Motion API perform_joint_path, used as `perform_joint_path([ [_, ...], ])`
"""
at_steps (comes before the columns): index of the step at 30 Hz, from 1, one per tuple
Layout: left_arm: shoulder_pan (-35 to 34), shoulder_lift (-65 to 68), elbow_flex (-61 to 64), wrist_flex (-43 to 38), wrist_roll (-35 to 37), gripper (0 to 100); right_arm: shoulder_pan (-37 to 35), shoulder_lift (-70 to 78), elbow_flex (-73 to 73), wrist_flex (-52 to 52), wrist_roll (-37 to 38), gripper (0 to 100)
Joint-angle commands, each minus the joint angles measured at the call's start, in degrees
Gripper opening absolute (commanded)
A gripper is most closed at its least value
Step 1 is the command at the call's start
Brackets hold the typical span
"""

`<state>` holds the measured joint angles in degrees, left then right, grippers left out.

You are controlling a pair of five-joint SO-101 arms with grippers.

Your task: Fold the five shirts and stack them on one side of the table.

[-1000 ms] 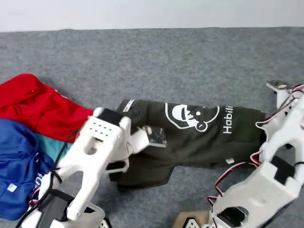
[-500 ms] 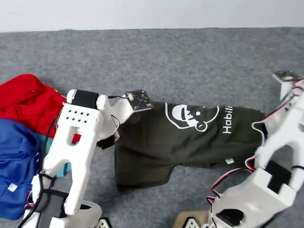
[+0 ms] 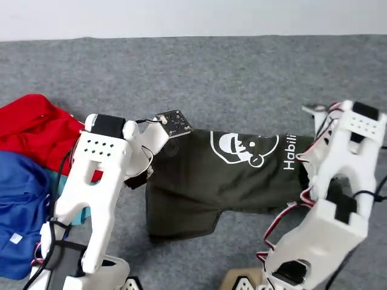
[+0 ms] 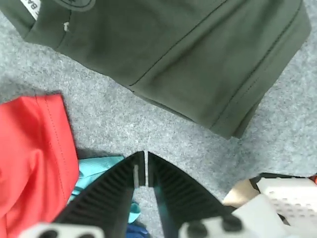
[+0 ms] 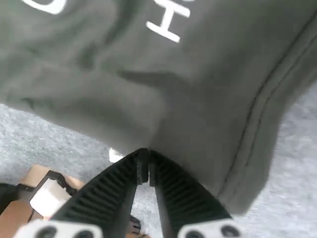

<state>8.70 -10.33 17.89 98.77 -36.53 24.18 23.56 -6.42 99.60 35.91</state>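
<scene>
I log my right gripper [image 5: 144, 166] swung in since a second ago, claw closed at the hem of the dark green shirt [image 3: 230, 181] lying mid-table [image 3: 242, 78] toward the near edge; my left gripper [image 4: 141, 168] is closed and empty, so I judge the next fold imminent.

Grey table [image 3: 211, 78], dark green shirt [image 3: 242, 181] spread across it, red shirt [image 3: 36, 127] and blue shirt [image 3: 21, 199] heaped alongside

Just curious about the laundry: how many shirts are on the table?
4: a green shirt spread mid-table; a red shirt, a blue shirt and a teal shirt heaped at the left. Others may be hidden underneath.
</scene>
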Motion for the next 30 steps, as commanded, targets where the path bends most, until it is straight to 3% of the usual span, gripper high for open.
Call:
perform_joint_path([
  [1, -0.3, -1.4, -0.8, 0.8, 0.4, 2, 2.4, 3.7, -0.5, -0.9, -0.9, 1.0],
  [9, 0.2, -1.4, 2.3, 0.7, 0.4, 2, 4.5, 9.9, -0.7, 0.3, -1.0, 1.0],
  [21, 0.2, -1.4, 2.2, 0.7, 0.4, 2, 5.2, -6.9, -0.7, 2.2, -0.9, 1.0],
  [30, 0.2, -1.4, 2.2, 1.0, 0.4, 2, 12.3, 6.5, -1.0, -2.5, -0.6, 1.0],
])
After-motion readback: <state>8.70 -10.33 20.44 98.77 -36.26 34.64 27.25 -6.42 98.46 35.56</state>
